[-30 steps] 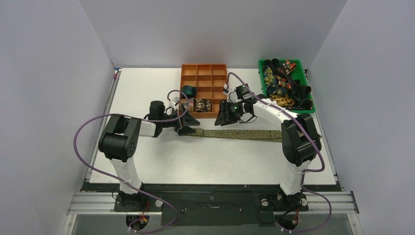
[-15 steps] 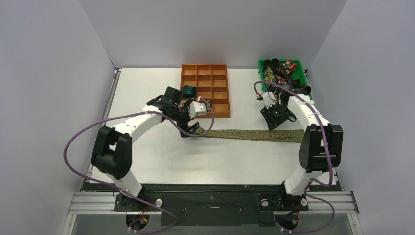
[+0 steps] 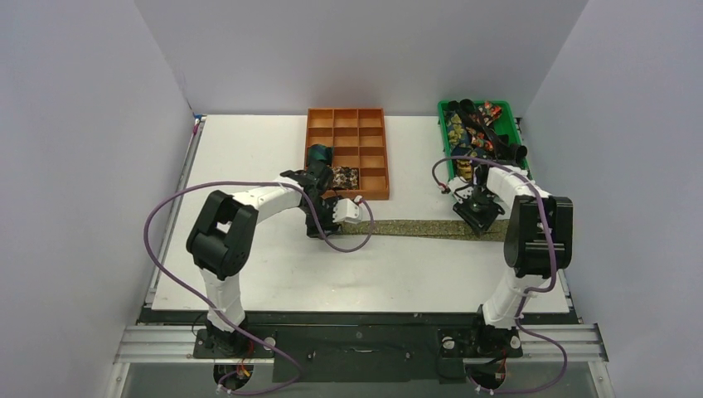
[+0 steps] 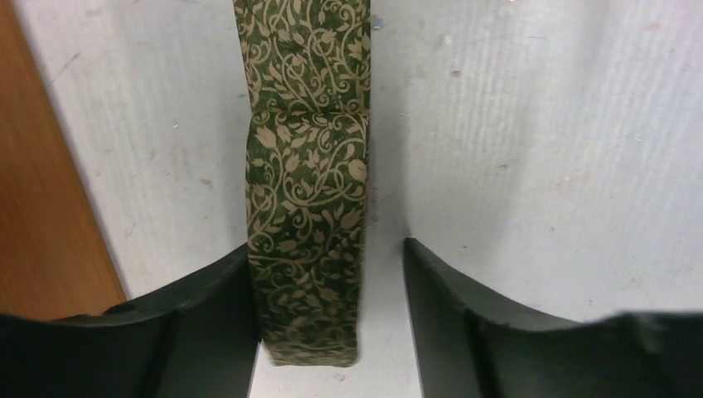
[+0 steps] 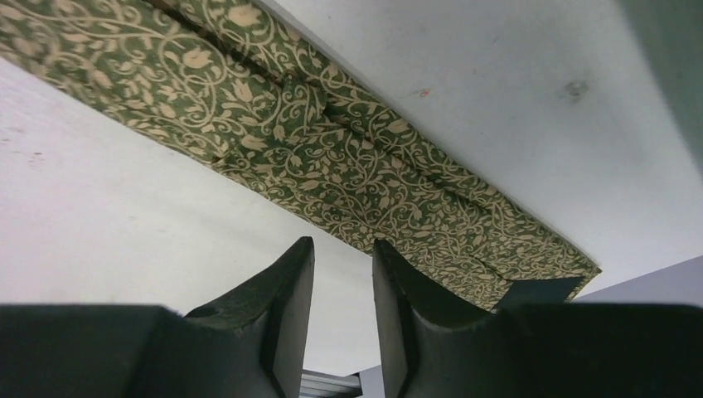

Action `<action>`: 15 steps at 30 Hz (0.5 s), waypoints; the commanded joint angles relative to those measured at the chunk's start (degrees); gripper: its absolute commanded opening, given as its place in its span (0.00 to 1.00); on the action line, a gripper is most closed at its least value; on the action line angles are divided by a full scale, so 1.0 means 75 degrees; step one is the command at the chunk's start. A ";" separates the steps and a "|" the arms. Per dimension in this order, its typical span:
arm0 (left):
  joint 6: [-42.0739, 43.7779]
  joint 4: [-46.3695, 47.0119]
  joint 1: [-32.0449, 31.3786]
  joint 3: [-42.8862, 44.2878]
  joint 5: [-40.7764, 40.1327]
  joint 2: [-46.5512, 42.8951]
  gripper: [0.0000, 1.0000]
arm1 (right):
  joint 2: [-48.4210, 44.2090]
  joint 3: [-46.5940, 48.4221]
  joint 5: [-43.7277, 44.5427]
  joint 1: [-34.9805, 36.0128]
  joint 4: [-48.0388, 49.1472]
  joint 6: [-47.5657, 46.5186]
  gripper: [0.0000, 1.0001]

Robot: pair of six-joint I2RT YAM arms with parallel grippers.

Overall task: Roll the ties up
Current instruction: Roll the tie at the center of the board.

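Left claw [image 4: 325,253] near tray [image 3: 347,111] with ties [image 3: 345,177]

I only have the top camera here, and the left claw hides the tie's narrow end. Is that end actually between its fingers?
Observer: Yes. The left wrist view shows the tie end lying between the fingers of the left claw, jaws apart, not pinched.
Operator: Any coil there?
Observer: No coil. The end is folded over once and lies flat.
Operator: And the right claw?
Observer: The right claw has a narrow gap with nothing in it. The tie lies beyond its fingertips.
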 commanded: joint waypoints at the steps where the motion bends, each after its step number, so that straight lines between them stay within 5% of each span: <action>1: 0.0273 -0.0651 -0.0279 0.0091 -0.0041 0.0049 0.46 | 0.0154 -0.0355 0.0997 -0.0186 0.0479 -0.0554 0.27; 5: -0.0109 -0.0591 -0.0685 -0.0105 0.0048 -0.0107 0.35 | 0.0350 -0.0653 0.1392 -0.0457 0.0812 -0.0789 0.25; 15: -0.1327 -0.0261 -0.1568 0.0146 0.0133 0.0194 0.32 | 0.0528 -0.0729 0.1758 -0.1658 0.0706 -0.1472 0.23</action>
